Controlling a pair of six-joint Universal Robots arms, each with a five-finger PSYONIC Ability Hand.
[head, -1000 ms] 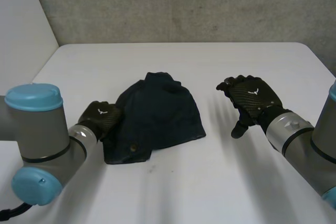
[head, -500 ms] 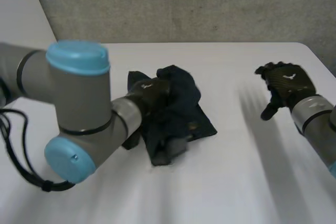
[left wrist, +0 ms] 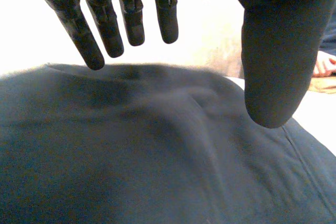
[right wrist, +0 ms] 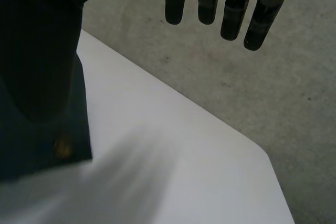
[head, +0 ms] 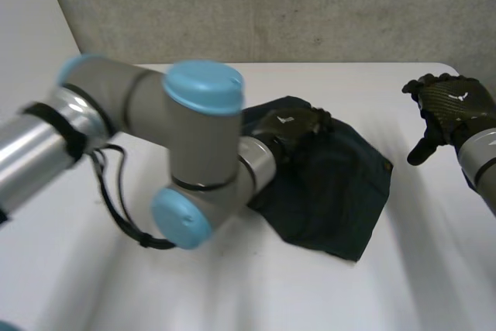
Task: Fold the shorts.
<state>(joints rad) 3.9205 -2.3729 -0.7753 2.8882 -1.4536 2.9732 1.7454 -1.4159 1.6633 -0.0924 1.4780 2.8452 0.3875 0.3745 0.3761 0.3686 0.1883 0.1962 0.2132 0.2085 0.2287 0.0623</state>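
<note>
Dark blue shorts [head: 333, 184] lying near the middle of the white table [head: 232, 292], left hand [head: 291, 125] over their far edge, fingers straight, thumb apart, gripping nothing, right hand [head: 453, 106] well apart from the shorts, fingers relaxed, empty

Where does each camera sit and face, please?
Head view: between and behind the arms, looking down at the table; both arms show, left robot hand over the shorts, right robot hand apart.
Left wrist view: on that wrist, looking along its straight fingers above the shorts.
Right wrist view: on that wrist, along its straight fingers toward the table's corner.
All three share the shorts.
</note>
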